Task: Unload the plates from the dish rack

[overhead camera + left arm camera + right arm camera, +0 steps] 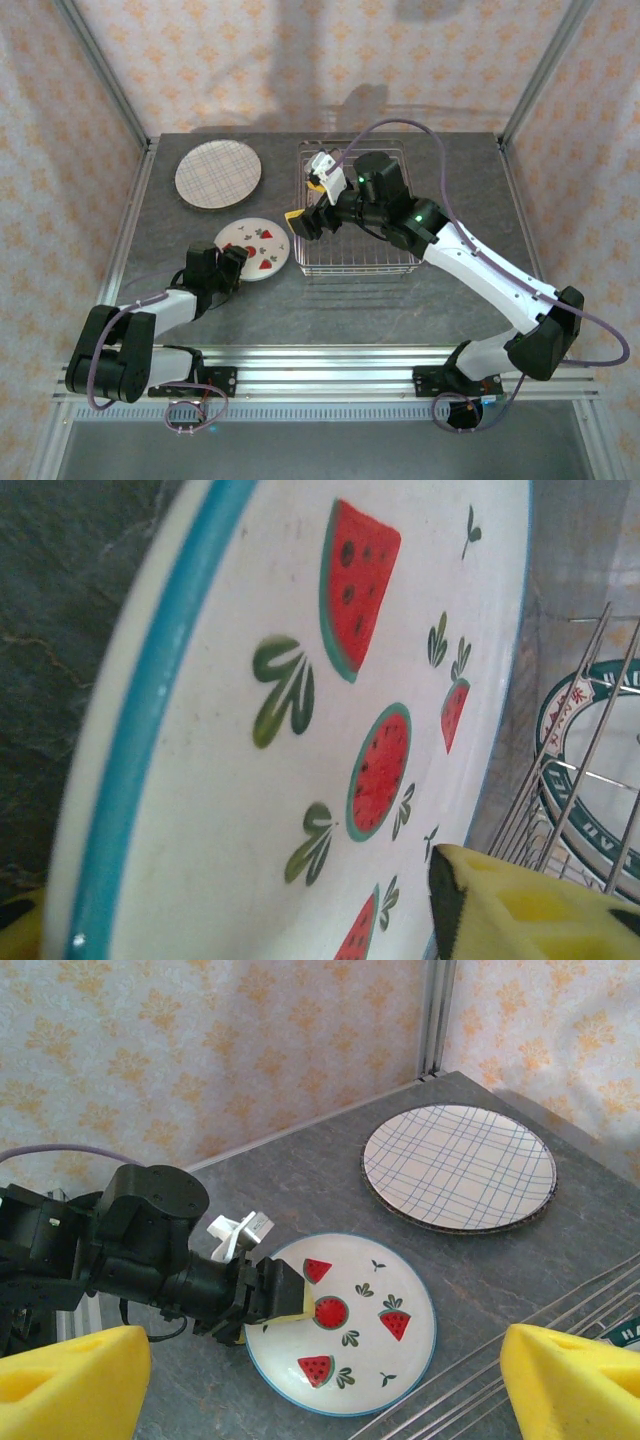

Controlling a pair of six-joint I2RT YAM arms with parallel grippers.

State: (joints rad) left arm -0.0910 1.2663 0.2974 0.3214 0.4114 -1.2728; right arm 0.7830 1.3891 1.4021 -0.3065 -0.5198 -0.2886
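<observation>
Grey table point(400, 300) carries your watermelon plate point(255, 248), flat just left of the dish rack point(360, 264), with the plaid plate point(219, 174) behind it. Your left gripper point(232, 262) stands parted astride the watermelon plate's near rim; your right gripper point(303, 222) gapes empty over the rack's left edge.

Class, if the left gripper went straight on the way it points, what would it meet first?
The watermelon plate: the left gripper sits at its rim, so it would likely push into it at once. The dish rack seems to lie beyond.
</observation>
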